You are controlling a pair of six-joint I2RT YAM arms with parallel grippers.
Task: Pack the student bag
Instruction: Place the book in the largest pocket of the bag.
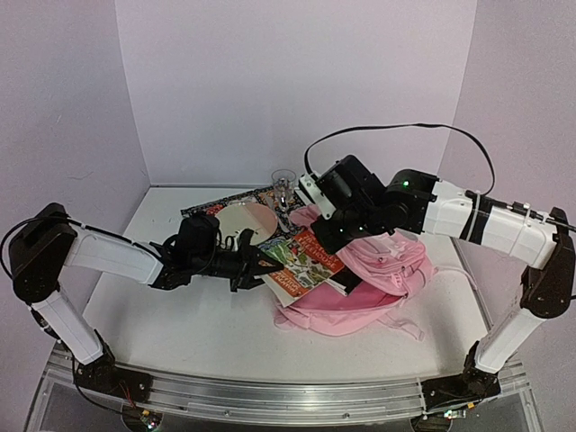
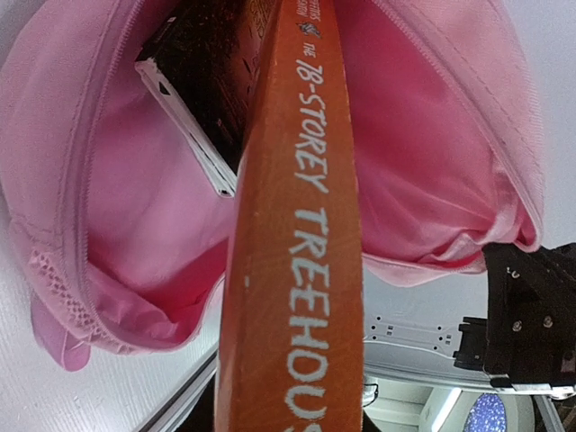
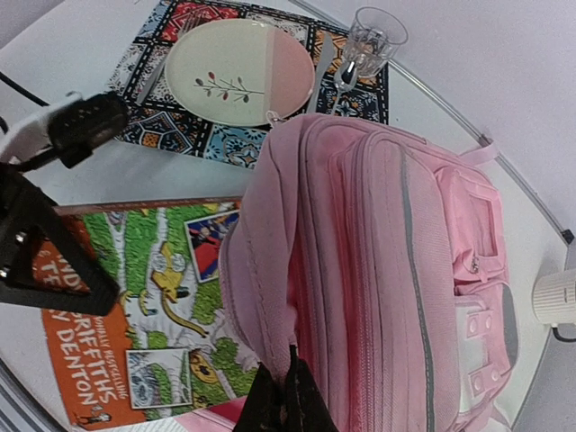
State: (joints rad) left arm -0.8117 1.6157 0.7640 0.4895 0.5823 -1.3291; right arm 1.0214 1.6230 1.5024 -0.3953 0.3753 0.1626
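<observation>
White tabletop bears the soft pink fabric student bag, right of centre. Left gripper, narrowly clamped on an orange paperback book, aims its long axis rightward into the mouth; right gripper, closed, pinches the rim.

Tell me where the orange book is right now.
In the top view the book sits mid-table, held by the left gripper, its far end inside the open pink backpack, beside the plate.
</observation>
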